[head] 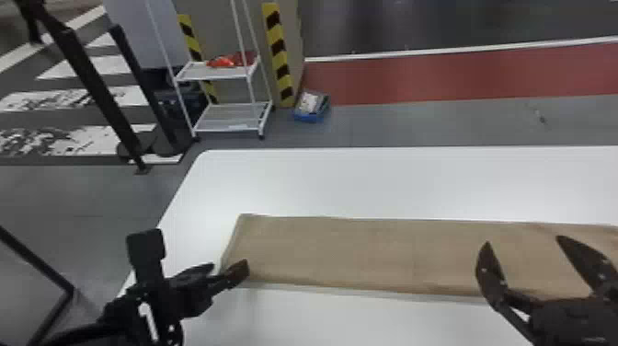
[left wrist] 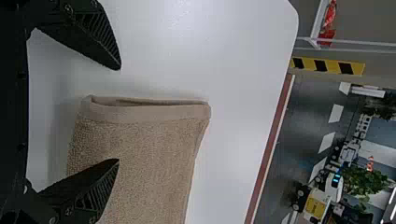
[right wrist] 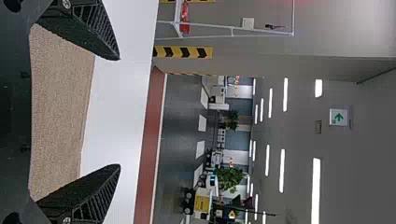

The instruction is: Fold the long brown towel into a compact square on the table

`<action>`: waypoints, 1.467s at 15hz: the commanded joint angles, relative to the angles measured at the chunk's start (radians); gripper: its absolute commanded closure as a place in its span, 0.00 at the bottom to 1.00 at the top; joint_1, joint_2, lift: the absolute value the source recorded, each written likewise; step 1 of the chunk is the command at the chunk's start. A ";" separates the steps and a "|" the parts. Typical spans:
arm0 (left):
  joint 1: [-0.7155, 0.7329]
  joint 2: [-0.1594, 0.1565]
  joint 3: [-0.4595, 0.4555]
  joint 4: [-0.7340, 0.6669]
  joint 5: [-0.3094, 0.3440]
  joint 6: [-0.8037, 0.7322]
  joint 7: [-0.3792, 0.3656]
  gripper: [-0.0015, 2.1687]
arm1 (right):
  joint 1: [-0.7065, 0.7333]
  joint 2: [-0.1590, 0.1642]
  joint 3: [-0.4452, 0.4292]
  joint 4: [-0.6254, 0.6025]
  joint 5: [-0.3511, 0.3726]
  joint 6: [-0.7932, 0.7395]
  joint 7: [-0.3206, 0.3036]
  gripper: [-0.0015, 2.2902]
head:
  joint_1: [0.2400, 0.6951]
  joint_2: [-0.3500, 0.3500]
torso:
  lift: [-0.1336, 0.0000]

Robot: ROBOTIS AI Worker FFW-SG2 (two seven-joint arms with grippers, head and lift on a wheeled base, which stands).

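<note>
over the brown towel | left gripper, at one end: spread wide, empty | right gripper: same

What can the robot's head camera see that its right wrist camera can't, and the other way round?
Head view: the low blue box and the robot's left black gripper.
Right wrist view: the green arrow sign, the leafy green plant and the long white ceiling lights.
Both: the long brown cloth towel, the smooth white table and the robot's right black gripper, fingers apart.
</note>
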 commanded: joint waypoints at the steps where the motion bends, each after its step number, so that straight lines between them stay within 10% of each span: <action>1: 0.001 -0.002 0.010 -0.003 0.002 -0.014 -0.053 0.37 | -0.005 0.006 0.001 0.005 0.000 0.002 0.000 0.02 | 1.00 0.81 | 0.07; 4: 0.001 -0.003 0.015 -0.009 0.002 -0.017 -0.093 0.92 | -0.006 0.006 0.003 0.009 0.000 0.008 0.000 0.02 | 1.00 0.79 | 0.07; 15: 0.063 -0.009 0.057 -0.144 -0.019 0.035 -0.217 0.99 | -0.022 0.006 0.001 0.013 -0.012 0.073 0.000 0.02 | 1.00 0.76 | 0.07; 22: -0.010 0.012 0.341 -0.151 0.035 0.173 -0.283 0.99 | -0.019 0.006 -0.060 0.003 -0.035 0.082 -0.002 0.02 | 1.00 0.87 | 0.07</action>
